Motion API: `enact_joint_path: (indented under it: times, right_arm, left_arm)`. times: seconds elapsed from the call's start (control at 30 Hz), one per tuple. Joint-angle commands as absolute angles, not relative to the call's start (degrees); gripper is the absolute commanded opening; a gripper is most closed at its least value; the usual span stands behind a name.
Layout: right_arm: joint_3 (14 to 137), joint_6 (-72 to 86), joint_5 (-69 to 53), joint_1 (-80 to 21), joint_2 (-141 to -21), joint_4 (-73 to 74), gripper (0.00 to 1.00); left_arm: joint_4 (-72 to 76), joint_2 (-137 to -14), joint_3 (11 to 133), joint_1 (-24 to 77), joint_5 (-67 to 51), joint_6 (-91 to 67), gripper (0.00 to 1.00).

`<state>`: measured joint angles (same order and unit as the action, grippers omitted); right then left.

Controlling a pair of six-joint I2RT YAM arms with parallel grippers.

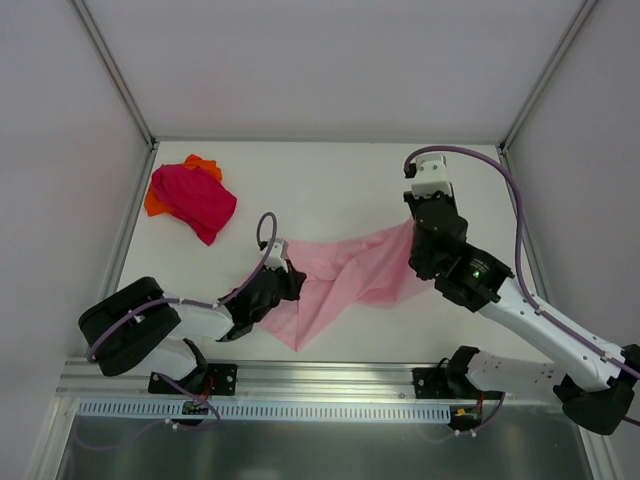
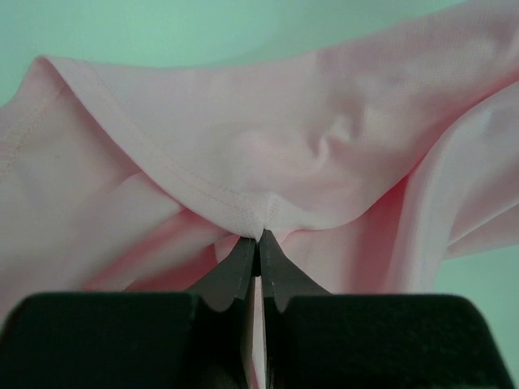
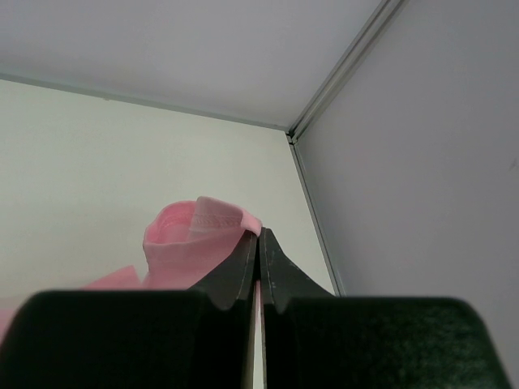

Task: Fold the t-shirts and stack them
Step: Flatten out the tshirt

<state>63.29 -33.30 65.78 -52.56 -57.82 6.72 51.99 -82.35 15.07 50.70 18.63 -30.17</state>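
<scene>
Both arms are working on the light pink shirt (image 1: 345, 275), which is draped loosely between them over the middle of the tabletop (image 1: 330, 180). The left pincer (image 2: 259, 237) is pinching a stitched hem with its jaws fully closed. The right pincer (image 3: 259, 235) is likewise clamping an edge of the same shirt, raised higher. The magenta shirt (image 1: 195, 198) and orange shirt (image 1: 205, 163) are lying bunched together at the far left. This looks like the spreading step before a first fold. The next move is calling for drawing the cloth taut and laying it flat without either grip slipping.
</scene>
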Motion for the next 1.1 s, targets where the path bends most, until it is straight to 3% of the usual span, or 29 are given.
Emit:
enact_joint_path:
  times: [0.0, 0.23, 0.43, 0.73, 1.07]
  right_arm:
    - [65.56, -34.45, 66.71, -52.65, -59.14, 4.31, 0.01]
    - [64.96, -39.98, 64.43, -52.82, -60.64, -3.76, 0.01]
    - [62.24, -43.5, 64.69, -53.79, -57.5, -9.74, 0.01]
    - [60.11, -51.93, 68.29, -55.37, -49.75, -20.56, 0.01]
    - [64.34, -71.97, 66.55, -55.28, -51.42, -38.29, 0.01]
  left_arm:
    - [51.61, -76.13, 17.65, 51.33, 19.85, -26.81, 0.0]
    - [40.53, -53.48, 25.47, 51.42, 23.46, -15.41, 0.0]
    - [30.59, -43.97, 35.94, 51.5, 29.09, -6.52, 0.0]
    - [31.01, -38.6, 40.26, 51.5, 40.86, 1.65, 0.0]
    - [37.17, -39.2, 45.26, 51.5, 41.05, 12.48, 0.0]
